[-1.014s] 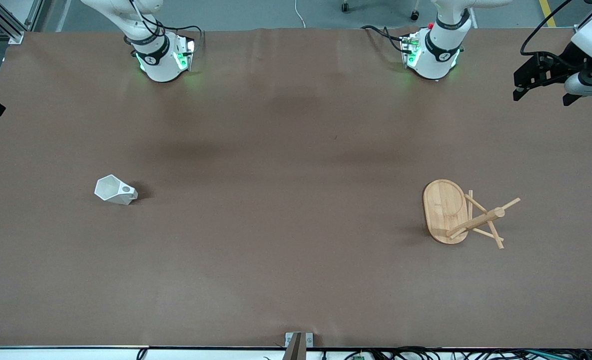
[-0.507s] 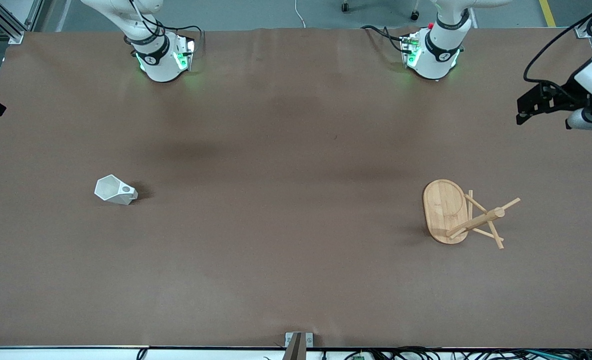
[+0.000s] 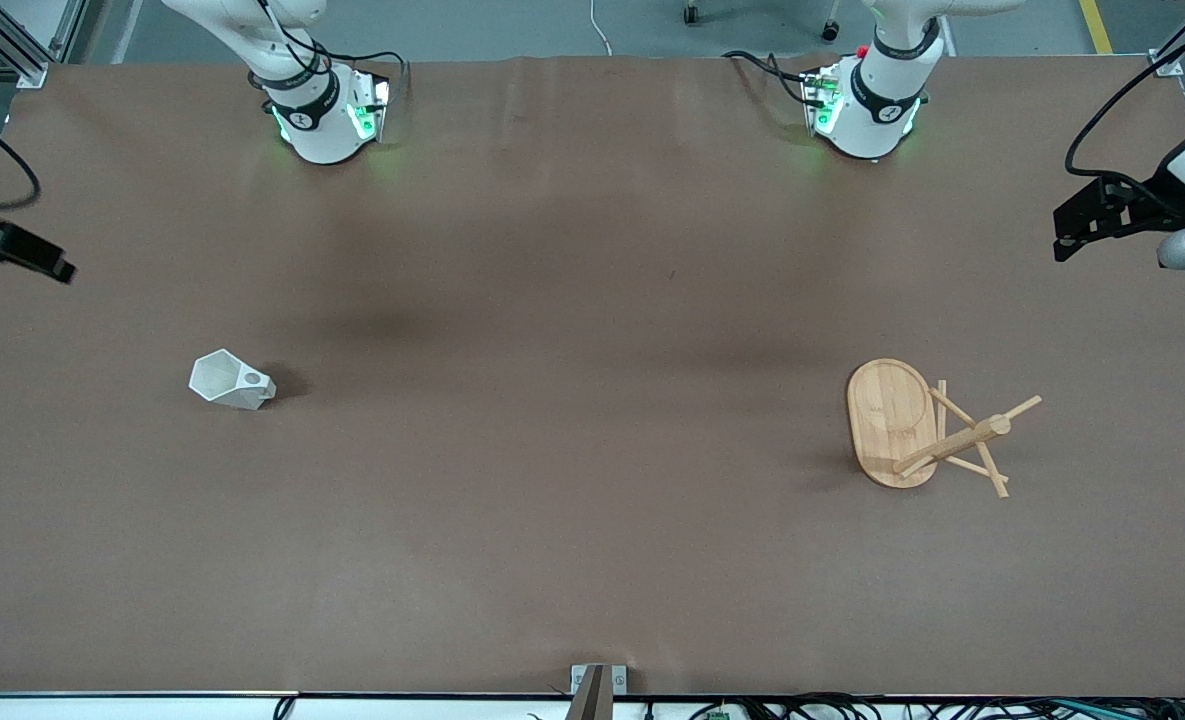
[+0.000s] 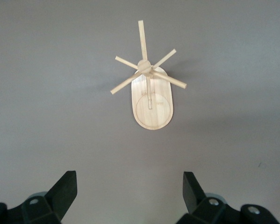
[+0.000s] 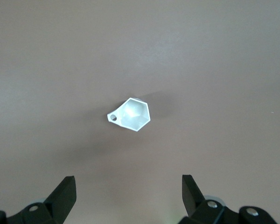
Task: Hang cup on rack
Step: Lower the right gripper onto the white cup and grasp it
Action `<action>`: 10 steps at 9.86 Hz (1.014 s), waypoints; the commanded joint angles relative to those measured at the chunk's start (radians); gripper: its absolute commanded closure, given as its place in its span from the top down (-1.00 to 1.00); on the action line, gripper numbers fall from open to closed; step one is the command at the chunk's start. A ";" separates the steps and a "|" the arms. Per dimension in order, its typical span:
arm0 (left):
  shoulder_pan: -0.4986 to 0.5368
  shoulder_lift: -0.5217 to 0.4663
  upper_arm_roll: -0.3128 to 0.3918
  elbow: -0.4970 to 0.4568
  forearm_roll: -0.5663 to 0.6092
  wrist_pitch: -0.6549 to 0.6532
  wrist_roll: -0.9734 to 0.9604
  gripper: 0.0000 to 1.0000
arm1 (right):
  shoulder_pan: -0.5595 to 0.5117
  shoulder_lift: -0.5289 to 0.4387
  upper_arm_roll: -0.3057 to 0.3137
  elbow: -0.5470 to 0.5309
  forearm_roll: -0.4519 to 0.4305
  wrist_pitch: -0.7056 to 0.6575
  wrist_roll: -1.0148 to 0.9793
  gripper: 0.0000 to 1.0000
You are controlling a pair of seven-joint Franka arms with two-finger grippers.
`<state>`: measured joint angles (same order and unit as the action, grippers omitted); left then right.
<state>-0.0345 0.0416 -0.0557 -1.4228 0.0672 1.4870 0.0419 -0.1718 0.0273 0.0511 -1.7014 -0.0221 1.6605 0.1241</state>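
Hovering high at the right arm's end of the brown worktop (image 3: 592,560), the right gripper (image 5: 129,192) has its black fingers (image 5: 65,191) spread wide apart and holds nothing. Its wrist view looks down between those fingers at the cup (image 5: 132,115), a small white faceted cup standing on the worktop, clear of both fingers and well below them, with its hexagonal mouth open upward and its handle with a round hole at one side. Seen from the front, the cup (image 3: 230,381) stands alone, well apart from the rack.

Toward the left arm's end stands the rack (image 3: 927,430), a light bamboo mug tree with an oval base, upright post and thin angled pegs. The left gripper (image 4: 129,192) hangs high over that end of the worktop, fingers (image 4: 192,186) also wide open and empty. Its wrist view shows the rack (image 4: 151,105) below, centred between the fingers and untouched.
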 commanded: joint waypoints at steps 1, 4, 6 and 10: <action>0.001 0.041 -0.004 0.022 0.019 -0.020 0.009 1.00 | -0.005 0.028 0.003 -0.153 -0.013 0.187 0.012 1.00; 0.002 0.052 -0.003 0.031 0.019 -0.019 0.006 1.00 | -0.023 0.103 -0.002 -0.320 -0.013 0.468 -0.089 1.00; 0.005 0.055 -0.003 0.031 0.019 -0.016 0.007 1.00 | -0.034 0.128 -0.008 -0.468 -0.013 0.701 -0.162 1.00; 0.018 0.060 -0.003 0.031 0.014 -0.014 0.010 1.00 | -0.037 0.239 -0.036 -0.515 -0.013 0.829 -0.218 1.00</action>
<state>-0.0249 0.0759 -0.0547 -1.3980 0.0675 1.4870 0.0422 -0.1975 0.2343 0.0091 -2.2142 -0.0225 2.4595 -0.0789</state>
